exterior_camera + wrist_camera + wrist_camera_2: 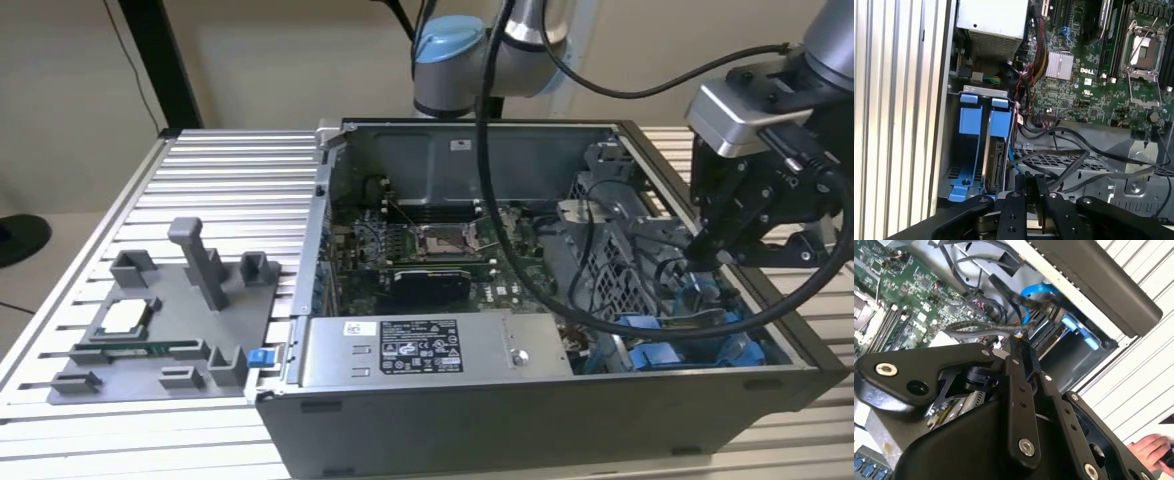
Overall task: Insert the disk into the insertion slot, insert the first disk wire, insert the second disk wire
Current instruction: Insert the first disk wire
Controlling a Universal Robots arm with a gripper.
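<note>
1. While the gripper (703,252) hung over the corner bay of the case (534,410), its fingers (1026,187) stood pressed nearly together, seemingly pinching the end of a grey wire (979,327).
2. Disk (995,165): seated on edge in the slot (969,120), its connector edge bare and facing the gripper.
3. Step in hand, as judged: first wire. Disk insertion looked done, and no plug was yet seen on the disk.
4. Requirement, as judged: plug squared to the disk's connector, neighbouring loose cables (1064,165) kept from snagging, and a straight, light push.
</note>
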